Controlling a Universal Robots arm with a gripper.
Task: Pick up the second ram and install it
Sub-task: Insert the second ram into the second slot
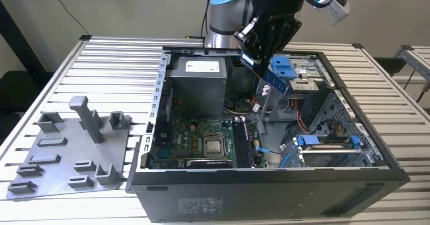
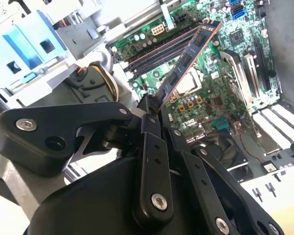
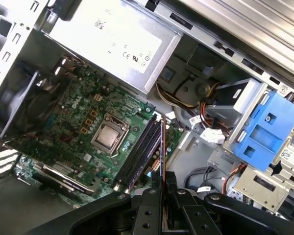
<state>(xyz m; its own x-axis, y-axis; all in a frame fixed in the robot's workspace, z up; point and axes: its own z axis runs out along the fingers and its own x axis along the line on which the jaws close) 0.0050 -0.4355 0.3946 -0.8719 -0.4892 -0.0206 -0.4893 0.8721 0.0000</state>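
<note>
Slatted metal table (image 1: 100, 64) carried an open computer case (image 1: 269, 200), side panel off, insides facing up. In the exterior view a grey tray (image 1: 64, 182) lay at 9 o'clock from the case, just beside it. The tray's upright post (image 1: 86, 117) stood clear of everything.

Arm (image 1: 225, 13) came in from 12 o'clock over the back of the case. Gripper (image 1: 259, 51) was pinching the ram stick (image 1: 274, 79) near its middle, fingers pressed on both flat faces. The stick was tilted, with one end running down toward 5 o'clock from the gripper. It was in the air above the case and seated in nothing.

Exterior view:
- power supply (image 1: 198, 79) at 9 o'clock from the stick
- blue drive bracket (image 1: 287, 64) right by it, at about 2 o'clock
- memory slots (image 1: 243, 144) at 6 o'clock from it, well below
- processor (image 1: 215, 146) at 9 o'clock from the slots, on the green board (image 1: 191, 139)

In the second wrist view the stick (image 2: 186, 61) showed its chip face. It reached out from the gripper (image 2: 154, 105) over the board (image 2: 225, 78). The slots (image 2: 157, 49) ran at a slant to it.

In the first wrist view the stick (image 3: 160, 152) was edge-on, a thin line out of the gripper (image 3: 159, 188). It ran at a slant to the slots (image 3: 137, 156), just beside them.
</note>
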